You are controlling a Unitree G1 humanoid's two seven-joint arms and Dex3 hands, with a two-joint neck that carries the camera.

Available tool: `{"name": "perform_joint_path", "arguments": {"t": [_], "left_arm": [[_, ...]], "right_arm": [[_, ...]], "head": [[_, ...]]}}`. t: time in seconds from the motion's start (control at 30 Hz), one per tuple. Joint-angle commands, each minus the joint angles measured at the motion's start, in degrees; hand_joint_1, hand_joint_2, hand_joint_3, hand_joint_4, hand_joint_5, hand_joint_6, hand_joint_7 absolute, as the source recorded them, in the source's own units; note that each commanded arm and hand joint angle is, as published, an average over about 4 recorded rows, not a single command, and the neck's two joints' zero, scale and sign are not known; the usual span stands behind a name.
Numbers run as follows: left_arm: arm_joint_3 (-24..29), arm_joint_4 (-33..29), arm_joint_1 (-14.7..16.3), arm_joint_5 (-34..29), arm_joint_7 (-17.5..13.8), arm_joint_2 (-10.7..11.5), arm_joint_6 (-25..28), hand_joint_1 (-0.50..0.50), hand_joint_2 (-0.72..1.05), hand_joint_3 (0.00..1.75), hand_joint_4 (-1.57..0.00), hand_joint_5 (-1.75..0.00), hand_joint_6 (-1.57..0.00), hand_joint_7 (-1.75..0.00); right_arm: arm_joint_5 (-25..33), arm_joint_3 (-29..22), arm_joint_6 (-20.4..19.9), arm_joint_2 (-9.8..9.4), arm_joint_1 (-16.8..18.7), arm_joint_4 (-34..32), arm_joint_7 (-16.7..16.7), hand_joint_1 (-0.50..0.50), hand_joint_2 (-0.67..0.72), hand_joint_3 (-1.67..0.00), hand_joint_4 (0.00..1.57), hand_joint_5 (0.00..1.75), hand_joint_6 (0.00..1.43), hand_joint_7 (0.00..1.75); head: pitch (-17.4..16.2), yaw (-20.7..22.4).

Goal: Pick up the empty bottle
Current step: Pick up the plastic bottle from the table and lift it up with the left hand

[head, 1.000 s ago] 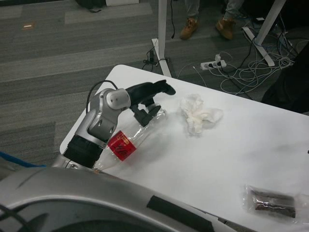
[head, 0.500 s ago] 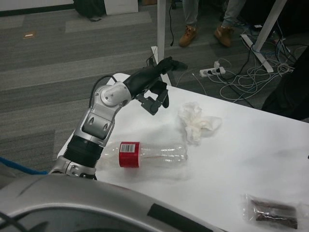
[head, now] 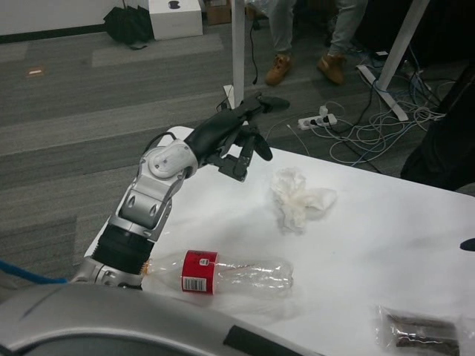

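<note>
Since 1 s ago the left hand [head: 236,137] has let go of the bottle [head: 223,274] & lifted off it; bottle has rolled from under the fingers to the near table edge, now lying flat on its side, long axis roughly across the view. Some of the shift is camera tilt.

L to R now: silver left forearm [head: 145,211] rises from the bottom left corner, hand raised above the table's far left corner, fingers loosely spread & curled downward, grasping nothing. 1 bottle: clear plastic, looks empty, red label band w/ a white patch, text too small to read. It sits well below & toward the robot from the fingertips, not touching them, cap end hidden beside the forearm. 1 crumpled white tissue [head: 299,199] just right of & slightly nearer than the fingers, apart from them. 1 clear wrapper w/ dark contents [head: 419,330] far right of the fingers, at the near right corner. Right hand: only a dark tip at the right edge [head: 467,244]; can't tell its state.

Surface: white table [head: 371,245], matte. Room: grey carpet floor [head: 74,104], white desk legs, power strip [head: 315,119] & tangled cables beyond the fingers, 1 person's legs in tan boots [head: 280,69] at the top, black bag & white box at the top left.
</note>
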Motion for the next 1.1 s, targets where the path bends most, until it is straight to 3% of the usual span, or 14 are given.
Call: {"name": "perform_joint_path", "arguments": {"t": [0.03,0.13,0.2,0.33,0.4,0.53,0.6,0.67,0.8,0.83,0.93,1.0,1.1], "left_arm": [[-0.2,0.1,1.5,-3.9,2.2,-1.0,-3.4,-0.50,1.00,1.09,0.00,-0.72,0.00,-0.16],[-0.4,2.4,2.1,-8.2,5.0,-2.2,-6.7,-0.50,1.05,0.37,0.00,-0.44,0.00,-0.05],[-0.9,4.6,2.2,-10.9,6.6,-3.0,-9.4,-0.50,1.03,0.17,0.00,-0.33,0.00,-0.02],[-2.7,9.8,1.6,-14.3,9.5,-3.6,-13.1,-0.50,0.78,0.09,0.00,-0.21,0.00,0.00],[-3.2,11.4,1.2,-14.8,9.7,-3.6,-13.4,-0.50,0.65,0.09,0.00,-0.23,0.00,0.00],[-2.8,10.9,1.2,-12.8,9.2,-2.3,-9.6,-0.50,0.52,0.09,0.00,-0.33,0.00,0.00],[-2.6,8.3,1.4,-9.3,8.0,-0.8,-4.5,-0.50,0.47,0.09,0.00,-0.44,0.00,0.00],[-2.4,3.9,1.6,-3.5,5.0,0.5,2.4,-0.50,0.38,0.09,0.00,-0.56,0.00,0.00],[-3.6,-7.1,0.3,18.3,-9.0,2.4,18.4,-0.50,-0.08,0.00,0.00,-0.59,0.00,0.00],[-4.9,-10.0,-0.1,22.0,-10.6,3.6,21.9,-0.50,-0.13,0.00,0.00,-0.56,0.00,0.00],[-11.7,-16.3,-1.8,29.0,-15.2,8.1,33.7,-0.50,-0.10,0.00,0.00,-0.51,0.00,0.00],[-17.6,-16.8,-3.8,31.9,-20.2,10.9,40.2,-0.50,-0.06,0.00,0.00,-0.51,0.00,-0.03],[-21.6,-16.8,-5.3,34.2,-24.9,13.5,42.4,-0.50,-0.02,0.00,0.00,-0.51,0.00,-0.07]], "right_arm": [[0.2,-0.3,-0.6,0.78,1.2,-1.1,0.0,-0.46,0.53,0.00,0.04,0.00,0.00,0.00],[0.2,-0.7,-0.6,1.46,1.5,-1.7,0.0,-0.46,0.53,0.00,0.04,0.00,0.00,0.00],[0.2,-0.9,-0.6,1.86,1.7,-2.0,0.0,-0.46,0.52,0.00,0.03,0.00,0.00,0.00],[0.1,-1.4,-0.7,2.80,1.9,-2.4,0.0,-0.46,0.47,0.00,0.03,0.00,0.00,0.00],[0.0,-1.6,-0.7,3.24,1.9,-2.3,0.1,-0.46,0.47,0.00,0.03,0.00,0.00,0.00],[-0.1,-2.1,-0.7,3.81,1.9,-2.2,0.2,-0.46,0.47,0.00,0.03,0.00,0.00,0.00],[-0.2,-2.3,-0.7,4.21,1.9,-2.0,0.2,-0.46,0.47,0.00,0.03,0.00,0.00,0.00],[-0.3,-2.5,-0.7,4.47,1.8,-1.7,0.3,-0.46,0.47,0.00,0.03,0.00,0.00,0.00],[-0.5,-2.7,-0.7,4.96,1.5,-0.7,0.4,-0.46,0.47,0.00,0.02,0.00,0.00,0.00],[-0.6,-2.7,-0.6,5.07,1.4,-0.2,0.4,-0.46,0.47,0.00,0.01,0.00,0.00,0.00],[-0.9,-2.6,-0.6,5.26,0.8,1.1,0.4,-0.46,0.47,0.00,0.01,0.00,0.00,0.00],[-1.0,-2.3,-0.6,5.26,0.1,2.0,0.4,-0.46,0.47,0.00,0.03,0.00,0.00,0.00],[-1.1,-1.5,-0.5,5.26,-0.8,3.0,0.4,-0.46,0.47,0.00,0.03,0.00,0.00,0.00]], "head": [[1.0,-2.0],[1.7,-3.7],[2.1,-4.9],[2.0,-6.4],[1.5,-7.3],[0.2,-7.3],[-0.4,-7.4],[-1.0,-7.5],[-2.8,-7.6],[-3.0,-7.6],[-4.8,-7.8],[-5.8,-8.1],[-6.9,-8.5]]}}
